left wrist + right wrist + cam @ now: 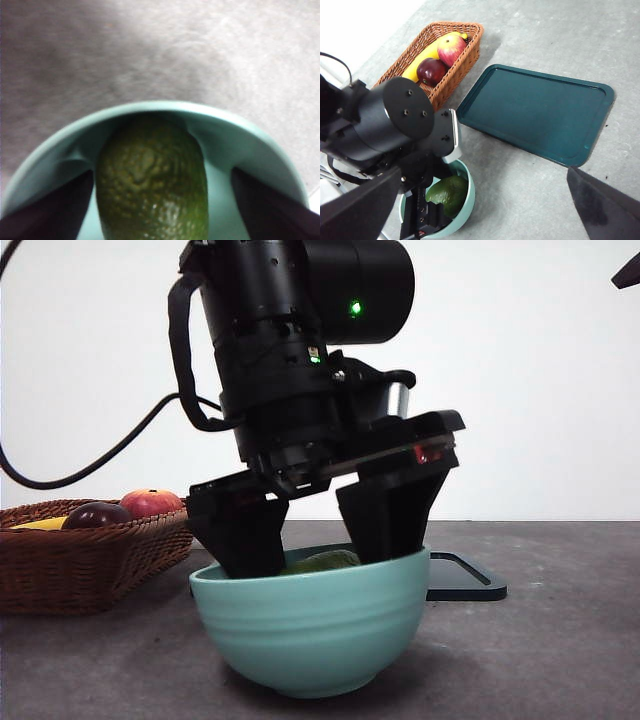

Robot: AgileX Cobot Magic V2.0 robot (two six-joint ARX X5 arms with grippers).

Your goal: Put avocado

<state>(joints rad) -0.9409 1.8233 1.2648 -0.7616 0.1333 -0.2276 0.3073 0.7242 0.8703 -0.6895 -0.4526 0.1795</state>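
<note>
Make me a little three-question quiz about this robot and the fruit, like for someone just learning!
1. True or false: the avocado lies inside the teal bowl.
2. Which fruit is in the wicker basket? A) grapes B) a banana C) an orange
3. Fill in: the dark green tray holds ____.

Key:
1. True. The left end effector is open, one jaw on each side of the avocado.
2. B
3. Nothing. The right end effector waits above, open.
</note>
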